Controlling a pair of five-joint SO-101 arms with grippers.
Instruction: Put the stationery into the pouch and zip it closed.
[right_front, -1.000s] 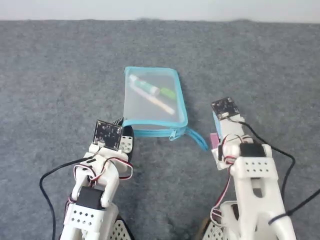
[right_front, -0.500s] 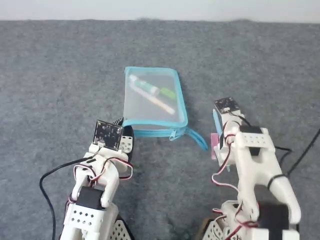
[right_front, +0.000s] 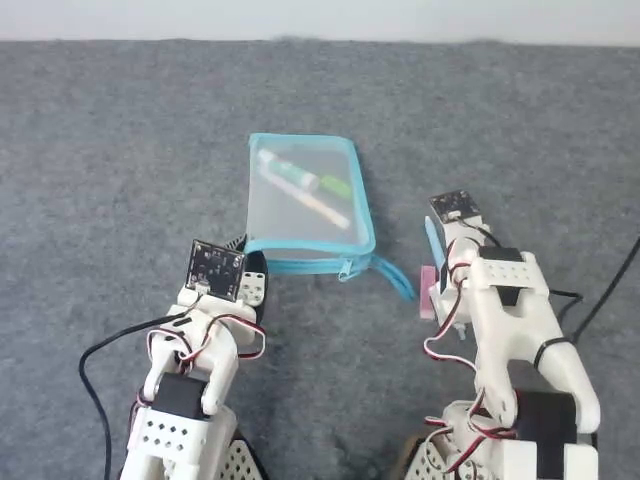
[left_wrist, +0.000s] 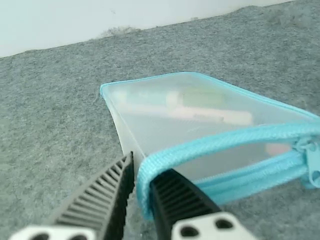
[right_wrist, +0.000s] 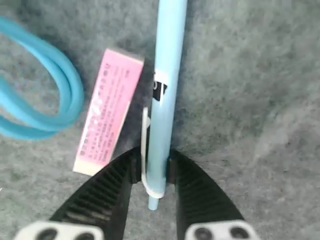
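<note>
The translucent pouch with blue zip trim lies mid-table, a few stationery pieces inside. My left gripper sits at its near left corner, shut on the blue trim, with the left gripper pinching that edge. To the pouch's right a light blue pen and a pink eraser lie side by side on the mat. My right gripper is down on the pen, fingers tight against both its sides; the eraser lies just beside them.
The pouch's blue loop strap trails toward the eraser, and the strap lies close by in the right wrist view. The zip pull sits at the pouch's near right corner. Grey felt mat covers the table.
The right arm's upper links have swung up and toward the near edge while its gripper stayed over the pen. The left arm and pouch have not moved.
</note>
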